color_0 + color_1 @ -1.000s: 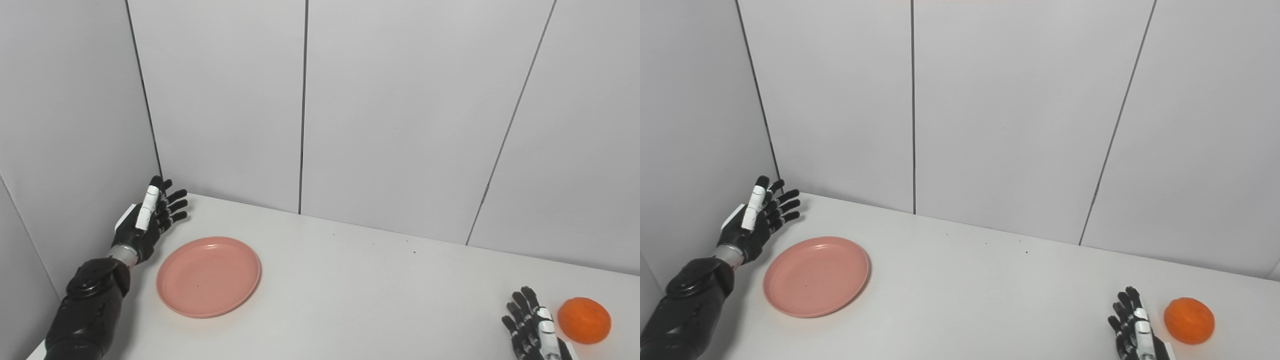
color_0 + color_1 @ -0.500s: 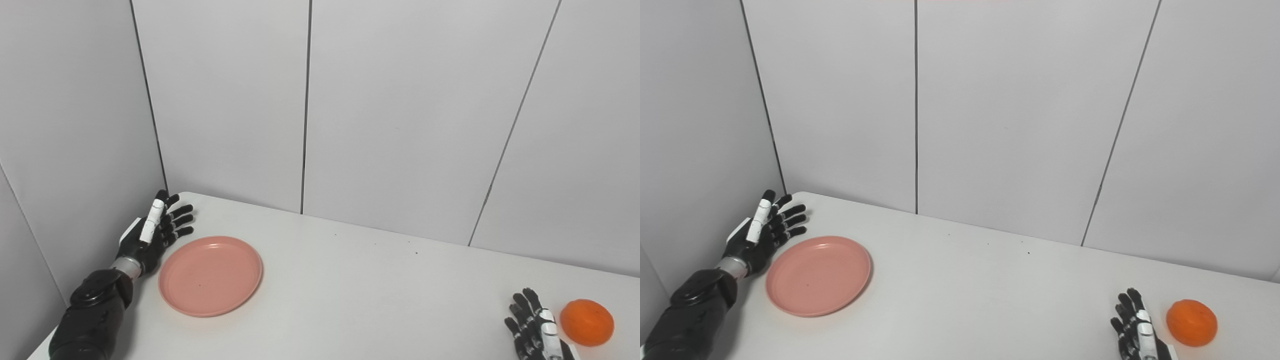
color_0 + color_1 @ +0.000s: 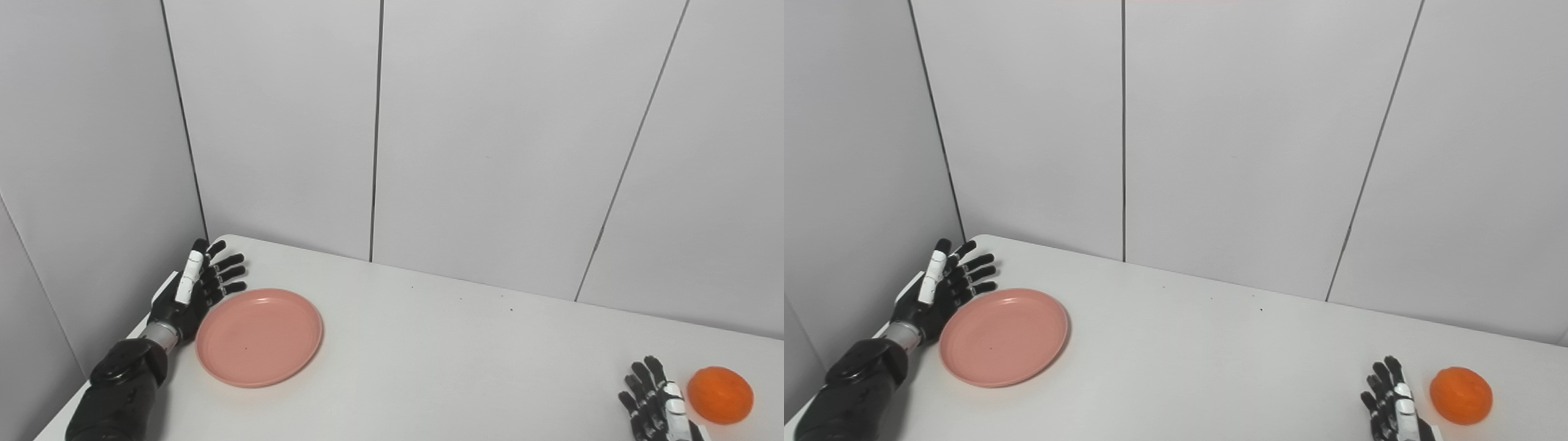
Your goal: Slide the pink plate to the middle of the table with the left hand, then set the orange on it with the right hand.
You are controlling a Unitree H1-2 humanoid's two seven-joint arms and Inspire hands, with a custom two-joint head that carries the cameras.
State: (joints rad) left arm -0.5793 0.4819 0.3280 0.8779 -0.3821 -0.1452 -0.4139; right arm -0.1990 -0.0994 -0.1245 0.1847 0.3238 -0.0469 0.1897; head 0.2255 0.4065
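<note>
Over on the left part of the white counter lies the pink plate, flat and shallow, with nothing in it. It sits near the counter's left edge, well short of the middle.

The orange rests on the bare counter at the far right, well apart from the plate, close to the lower right corner of both eye views.

Just beside the plate's left rim is the left robot hand. Its black forearm comes in from the lower left corner and slants up toward the back wall. The hand stands on edge, palm turned toward the plate, with the fingers stretched out and fanned apart, pointing to the far right above the plate's back-left rim. A white strip runs along its uppermost finger. It holds nothing. Whether the heel of the palm touches the rim cannot be told; the two look to meet or nearly meet.

At the bottom edge the right robot hand shows only in part, cut off by the frame. Its fingers are spread and point up and away, back of the hand toward the orange. It holds nothing and sits just beside the orange, on its left, with a narrow gap between them.
</note>
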